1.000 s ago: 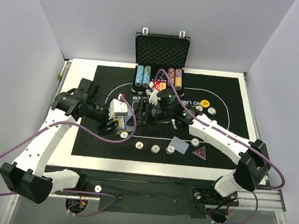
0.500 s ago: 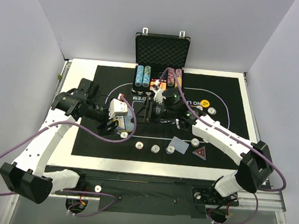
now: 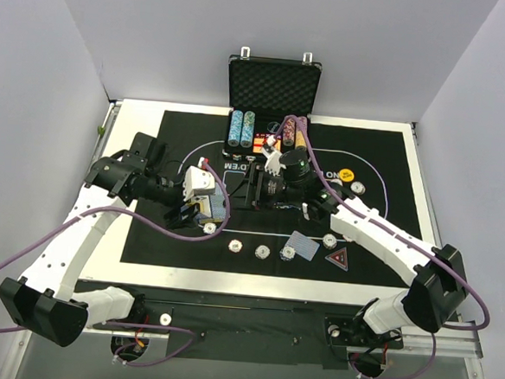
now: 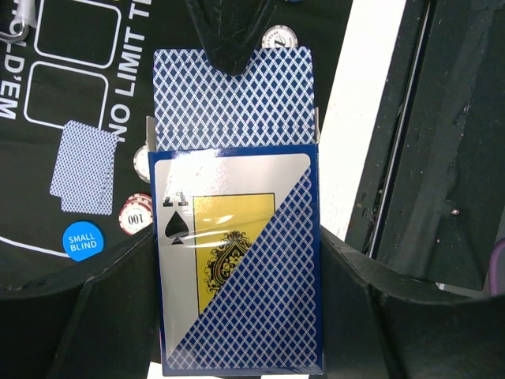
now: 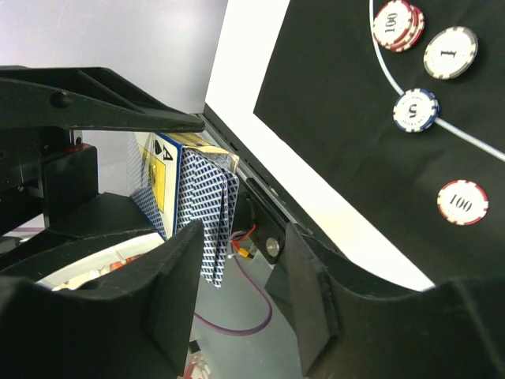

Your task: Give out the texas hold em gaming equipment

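My left gripper (image 4: 237, 320) is shut on the blue deck box (image 4: 237, 260), which shows an ace of spades. Blue-backed cards (image 4: 233, 95) stick out of its top. In the top view the deck (image 3: 211, 207) hangs over the mat's left part. My right gripper (image 5: 241, 237) is open. The protruding cards (image 5: 209, 213) stand in its gap, close to the left finger (image 5: 170, 292), and are not clamped. Dealt cards (image 3: 301, 244) lie face down on the mat. Striped chips (image 3: 263, 252) lie in a row near them, beside the black-red triangular marker (image 3: 338, 258).
The open black case (image 3: 273, 87) stands at the back with chip columns (image 3: 241, 128) inside it. A yellow disc (image 3: 347, 174) and white chips (image 3: 357, 187) lie at the right. A blue small-blind disc (image 4: 82, 240) and a 100 chip (image 4: 136, 215) sit beside the dealt cards.
My right arm has shifted a little to the right and toward the case, its fingers staying at the deck's protruding cards. The left arm and the deck have held still.
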`<state>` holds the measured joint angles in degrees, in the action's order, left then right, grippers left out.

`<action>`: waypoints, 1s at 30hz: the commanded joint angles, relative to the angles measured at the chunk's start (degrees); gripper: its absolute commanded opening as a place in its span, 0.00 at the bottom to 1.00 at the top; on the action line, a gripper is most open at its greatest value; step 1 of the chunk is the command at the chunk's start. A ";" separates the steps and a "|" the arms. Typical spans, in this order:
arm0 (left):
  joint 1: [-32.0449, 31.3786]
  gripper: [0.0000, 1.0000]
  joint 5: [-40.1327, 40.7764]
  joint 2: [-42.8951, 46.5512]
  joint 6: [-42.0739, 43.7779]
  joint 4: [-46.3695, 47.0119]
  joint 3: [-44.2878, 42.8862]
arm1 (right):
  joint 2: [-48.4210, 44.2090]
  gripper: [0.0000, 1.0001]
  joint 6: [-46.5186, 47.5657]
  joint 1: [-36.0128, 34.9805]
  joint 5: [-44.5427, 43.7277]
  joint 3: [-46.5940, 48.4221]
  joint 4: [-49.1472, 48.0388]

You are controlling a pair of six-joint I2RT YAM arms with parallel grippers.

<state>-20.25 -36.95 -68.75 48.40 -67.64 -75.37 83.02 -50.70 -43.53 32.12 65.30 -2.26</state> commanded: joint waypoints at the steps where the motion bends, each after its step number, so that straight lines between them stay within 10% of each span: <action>1: 0.04 0.00 -3.39 2.13 -0.94 3.30 -1.97 | -2.96 0.45 0.86 0.02 -0.30 0.71 -0.02; 10: -0.05 0.00 -0.93 3.19 -6.30 11.03 -1.00 | 0.30 0.45 -1.42 -2.44 -0.92 1.33 -2.39; 19: -0.05 0.00 -0.67 3.71 -5.95 9.98 -0.92 | -1.46 0.02 -1.77 -1.30 -1.88 -0.52 -2.40; 30: -0.05 0.00 -1.46 4.24 -6.57 10.24 -0.56 | -3.66 0.05 0.33 1.16 -2.06 -1.58 -0.02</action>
<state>-20.29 -34.72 -66.61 42.78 -61.23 -74.91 81.34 -53.41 -43.90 32.23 64.88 -5.32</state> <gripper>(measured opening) 0.745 0.031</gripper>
